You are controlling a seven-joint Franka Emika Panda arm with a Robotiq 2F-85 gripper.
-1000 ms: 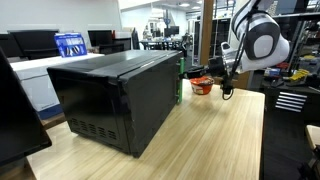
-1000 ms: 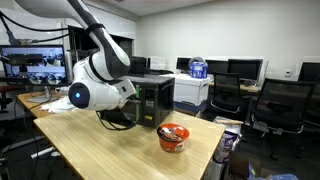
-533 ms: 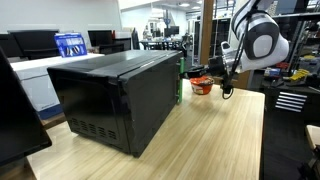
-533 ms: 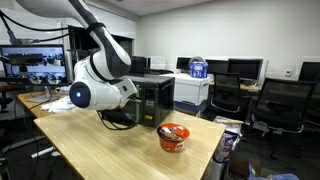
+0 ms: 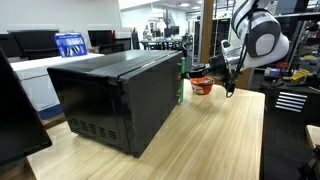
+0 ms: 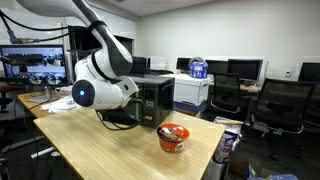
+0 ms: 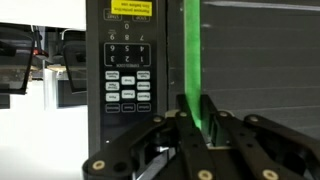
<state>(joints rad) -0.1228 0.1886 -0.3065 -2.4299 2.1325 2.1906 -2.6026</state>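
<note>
- Black box-shaped microwave oven [image 5: 120, 95] stood on the pale wooden table [image 5: 220, 140], filling the middle left in an exterior view and sitting behind the arm at mid-frame in an exterior view [image 6: 152, 98].
- In the wrist view its control panel of white buttons [image 7: 126, 86] took up the centre. A bright green vertical strip [image 7: 192, 50] ran down the door edge just right of it.
- The door lay shut, so whatever the oven held was hidden.
- The robot's black gripper [image 7: 197, 112] rose from the bottom of the wrist view, lined up with the green strip. Its fingers were drawn together, or all but, with the strip caught between them.
- In an exterior view the gripper [image 5: 228, 88] hung in front of the oven's face, at its door edge.
- By my reading the work was at its start: the gripper was aimed at the door edge, with contact made but the door unopened.
- A red round bowl [image 6: 173, 136] sat on the table at lower right of centre, near the oven's front [image 5: 202, 86]. Its top looked patterned, and I could not tell its contents.
- A blue container [image 5: 70, 44] stood on the white cabinet at upper left, too small to see into.
</note>
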